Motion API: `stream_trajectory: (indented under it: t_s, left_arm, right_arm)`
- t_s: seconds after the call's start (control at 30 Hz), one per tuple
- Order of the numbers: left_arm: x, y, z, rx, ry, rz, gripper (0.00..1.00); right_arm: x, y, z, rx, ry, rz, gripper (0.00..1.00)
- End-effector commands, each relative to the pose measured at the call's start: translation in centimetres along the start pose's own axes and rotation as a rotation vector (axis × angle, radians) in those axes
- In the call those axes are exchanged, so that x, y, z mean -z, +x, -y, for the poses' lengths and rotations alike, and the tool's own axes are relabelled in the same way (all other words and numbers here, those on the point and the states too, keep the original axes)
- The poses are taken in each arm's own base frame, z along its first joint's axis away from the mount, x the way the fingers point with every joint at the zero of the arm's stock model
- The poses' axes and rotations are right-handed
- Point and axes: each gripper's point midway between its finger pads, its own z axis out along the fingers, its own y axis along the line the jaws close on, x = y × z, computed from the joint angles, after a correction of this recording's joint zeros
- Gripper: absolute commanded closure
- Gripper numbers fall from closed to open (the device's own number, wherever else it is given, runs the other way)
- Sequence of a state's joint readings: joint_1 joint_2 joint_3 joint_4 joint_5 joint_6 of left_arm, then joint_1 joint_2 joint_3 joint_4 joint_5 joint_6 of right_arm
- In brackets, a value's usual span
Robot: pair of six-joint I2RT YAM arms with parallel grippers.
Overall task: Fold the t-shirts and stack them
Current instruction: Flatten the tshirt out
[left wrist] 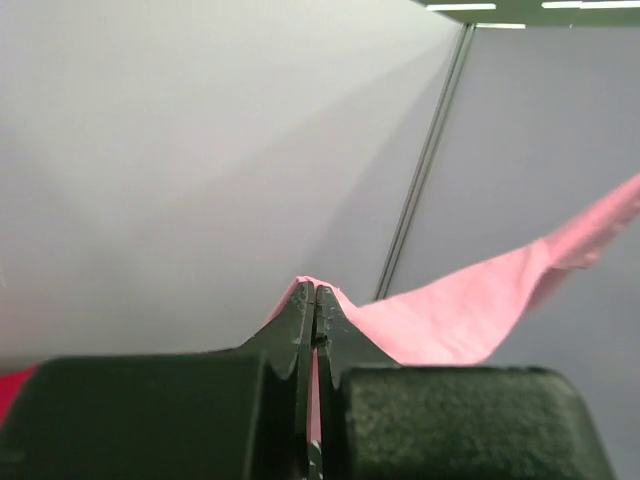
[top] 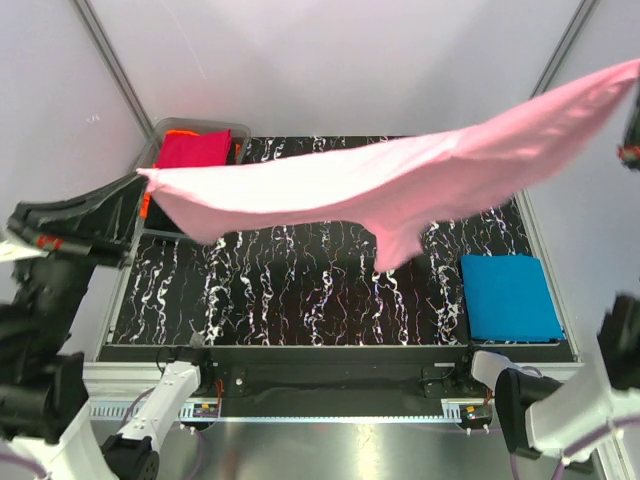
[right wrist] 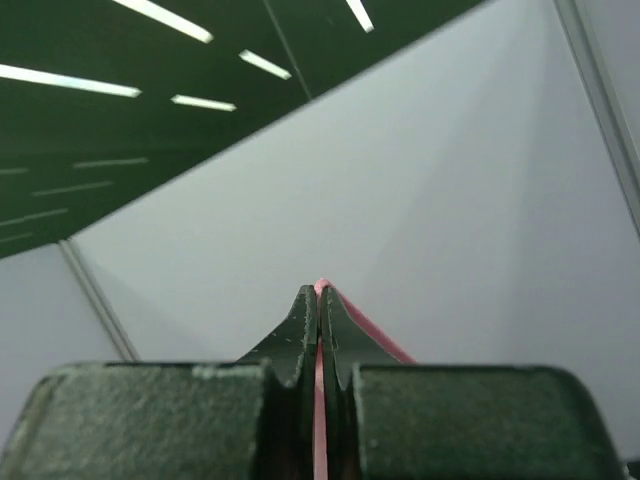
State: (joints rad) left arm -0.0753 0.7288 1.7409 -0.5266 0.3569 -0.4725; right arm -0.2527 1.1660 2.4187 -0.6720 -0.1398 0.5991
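Note:
A light pink t-shirt [top: 400, 180] hangs stretched in the air above the table, running from the left up to the top right corner. My left gripper [top: 140, 178] is shut on its left end; its wrist view shows pink cloth [left wrist: 470, 305] pinched between the left gripper's [left wrist: 314, 292] closed jaws. My right gripper [right wrist: 320, 292] is shut on the other end, with a pink edge [right wrist: 321, 400] showing in the slit; it is at the right edge of the top view, mostly out of frame. A folded bright blue t-shirt [top: 510, 297] lies flat at the table's right.
A clear bin [top: 240, 132] at the table's back left holds a crimson shirt [top: 192, 149] with orange cloth [top: 180, 132] at its far edge. The tabletop [top: 290, 290] is black with white marbling. Grey walls enclose the cell on three sides.

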Motion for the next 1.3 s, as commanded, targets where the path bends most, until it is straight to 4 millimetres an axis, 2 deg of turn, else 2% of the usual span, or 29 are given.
stream_trajectory:
  t_s: [0.0, 0.07, 0.17, 0.2, 0.27, 0.3, 0.33, 0.4, 0.43, 0.47, 0.5, 0.53, 0.57, 0.6, 0.63, 0.67, 0.7, 0.77, 0.8, 0.83, 0.87, 0.9, 0.93, 1.0, 1.1, 1.2, 1.27]
  left_arm:
    - [0.7, 0.0, -1.4, -0.034, -0.075, 0.000, 1.00]
    - [1.2, 0.4, -2.9, -0.047, -0.152, -0.005, 1.00]
    - [0.4, 2.9, -5.9, -0.040, -0.260, -0.067, 1.00]
    - [0.1, 4.7, -7.7, -0.028, -0.320, -0.101, 1.00]
    - [-0.6, 6.8, -9.8, -0.013, -0.385, -0.145, 1.00]
    - [-0.8, 8.9, -11.2, -0.007, -0.423, -0.193, 1.00]
    - [-0.9, 9.9, -12.6, -0.011, -0.474, -0.211, 1.00]
    - [-1.5, 14.1, -15.7, -0.001, -0.557, -0.311, 1.00]
    - [-1.8, 15.4, -16.7, -0.001, -0.583, -0.336, 1.00]
    - [-1.9, 18.6, -18.4, 0.006, -0.616, -0.409, 1.00]
    - [-2.1, 20.2, -19.3, 0.013, -0.633, -0.442, 1.00]
    - [-2.2, 21.5, -20.1, 0.017, -0.647, -0.467, 1.00]
    - [-2.3, 23.5, -21.2, 0.021, -0.661, -0.488, 1.00]
    - [-2.6, 25.6, -22.7, 0.029, -0.686, -0.533, 1.00]
    - [-3.3, 26.4, -23.5, 0.028, -0.689, -0.530, 1.00]
    - [-3.0, 28.3, -24.9, 0.034, -0.718, -0.568, 1.00]
    - [-3.3, 30.9, -26.4, 0.052, -0.741, -0.623, 1.00]
    - [-4.5, 33.6, -27.9, 0.074, -0.723, -0.661, 1.00]
    - [-5.0, 34.6, -28.6, 0.077, -0.720, -0.677, 1.00]
    - [-5.4, 37.5, -30.0, 0.090, -0.730, -0.725, 1.00]
    - [-5.9, 38.2, -30.8, 0.093, -0.740, -0.731, 1.00]
    - [-6.1, 39.5, -31.5, 0.097, -0.743, -0.752, 1.00]
    - [-6.3, 41.5, -32.5, 0.103, -0.750, -0.782, 1.00]
    - [-7.4, 42.5, -33.4, 0.109, -0.745, -0.795, 1.00]
    - [-8.4, 44.1, -34.2, 0.124, -0.731, -0.819, 1.00]
    - [-8.9, 44.5, -34.5, 0.116, -0.721, -0.824, 1.00]
    - [-9.3, 43.8, -34.4, 0.105, -0.711, -0.819, 1.00]
  right_arm:
    - [1.5, -2.4, -1.6, 0.015, -0.026, 0.063, 1.00]
    - [1.0, -2.2, -1.7, 0.007, -0.034, 0.054, 1.00]
    - [-1.3, 0.0, 0.0, -0.008, -0.009, -0.005, 1.00]
    - [-2.7, 1.4, 1.0, -0.020, 0.008, -0.036, 1.00]
    - [-4.6, 4.4, 3.1, -0.043, 0.041, -0.109, 1.00]
    - [-5.6, 5.5, 4.0, -0.050, 0.052, -0.131, 1.00]
    - [-7.2, 8.6, 6.4, -0.067, 0.096, -0.198, 1.00]
    - [-9.2, 12.0, 8.7, -0.088, 0.120, -0.263, 1.00]
    - [-10.0, 15.5, 11.1, -0.113, 0.162, -0.326, 1.00]
    - [-10.5, 17.2, 12.1, -0.138, 0.163, -0.352, 1.00]
    - [-11.9, 19.0, 13.4, -0.163, 0.164, -0.355, 1.00]
    - [-12.1, 22.6, 15.7, -0.187, 0.201, -0.414, 1.00]
    - [-12.4, 24.8, 16.6, -0.197, 0.209, -0.443, 1.00]
    - [-13.1, 27.9, 18.6, -0.200, 0.237, -0.483, 1.00]
    - [-13.0, 30.6, 20.2, -0.202, 0.270, -0.530, 1.00]
    - [-13.2, 32.8, 20.5, -0.198, 0.265, -0.560, 1.00]
    - [-13.2, 36.4, 22.7, -0.187, 0.300, -0.615, 1.00]
    - [-12.8, 40.7, 24.5, -0.192, 0.321, -0.688, 1.00]
    - [-12.7, 44.2, 25.8, -0.184, 0.325, -0.737, 1.00]
    - [-12.8, 45.6, 26.3, -0.180, 0.327, -0.757, 1.00]
    - [-12.6, 47.3, 26.8, -0.181, 0.329, -0.785, 1.00]
    - [-12.1, 50.0, 28.0, -0.178, 0.338, -0.829, 1.00]
    - [-12.2, 50.9, 28.4, -0.174, 0.336, -0.841, 1.00]
    - [-11.7, 53.6, 29.7, -0.165, 0.350, -0.883, 1.00]
    - [-11.2, 55.6, 30.9, -0.155, 0.360, -0.916, 1.00]
    - [-11.3, 55.8, 31.0, -0.157, 0.361, -0.919, 1.00]
    - [-11.6, 55.3, 30.8, -0.156, 0.362, -0.912, 1.00]
